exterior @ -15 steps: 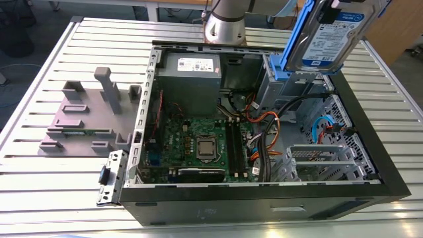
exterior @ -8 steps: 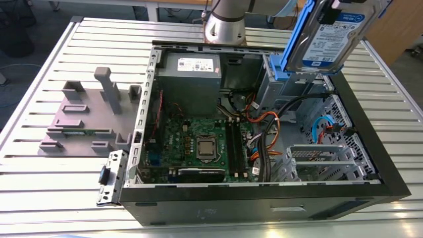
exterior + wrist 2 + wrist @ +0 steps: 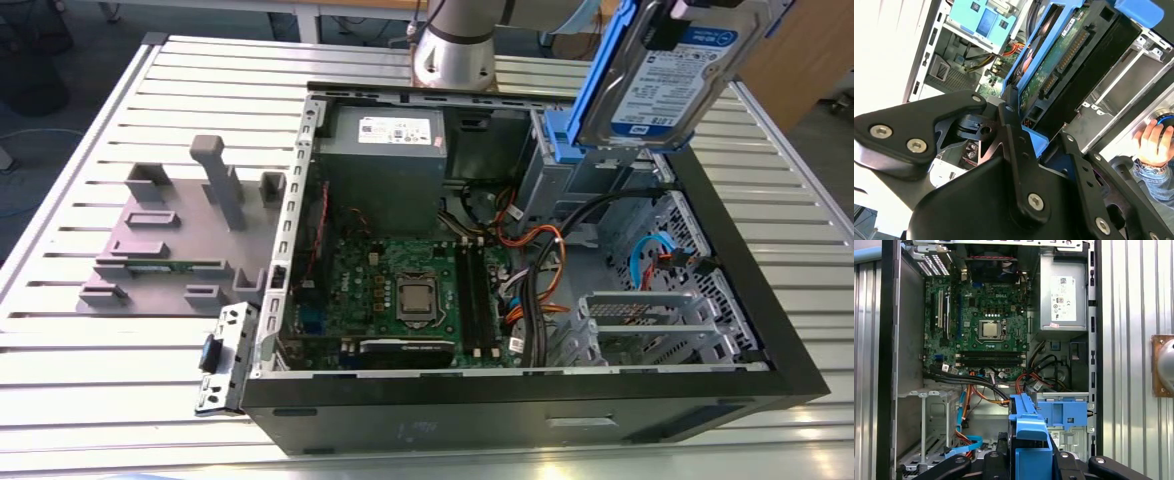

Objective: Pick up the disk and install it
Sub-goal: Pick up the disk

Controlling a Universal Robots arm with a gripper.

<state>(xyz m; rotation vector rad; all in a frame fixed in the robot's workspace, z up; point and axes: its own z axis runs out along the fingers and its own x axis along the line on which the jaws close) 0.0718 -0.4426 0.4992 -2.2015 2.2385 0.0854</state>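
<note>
The flat silver-grey hard disk (image 3: 663, 75), with its white-and-blue label and bright blue plastic bracket, hung in the air, well clear of the table. It stood nearly on edge above the far corner of the open black computer case (image 3: 754, 300), on the exterior view's right. The black-fingered gripper (image 3: 1040, 131) was closed on it, one finger on each side of the bracket, with the green circuit-board face showing in the second wrist view.

Directly below sat the grey metal drive bay with a small blue latch piece (image 3: 1061, 412). The bundle of orange and black cables (image 3: 541, 245) lay just beside it, with the green motherboard (image 3: 400, 280) further in.

Doing this step well probably meant squaring the bracket to the bay's rails. It also meant lowering straight, keeping the grip firm and avoiding the cables.

The arm's silver column (image 3: 461, 40) rose behind the case, with its wrist turned to look down into the interior. A person's hand (image 3: 1154, 142) rested off to one side, apart from the disk.
</note>
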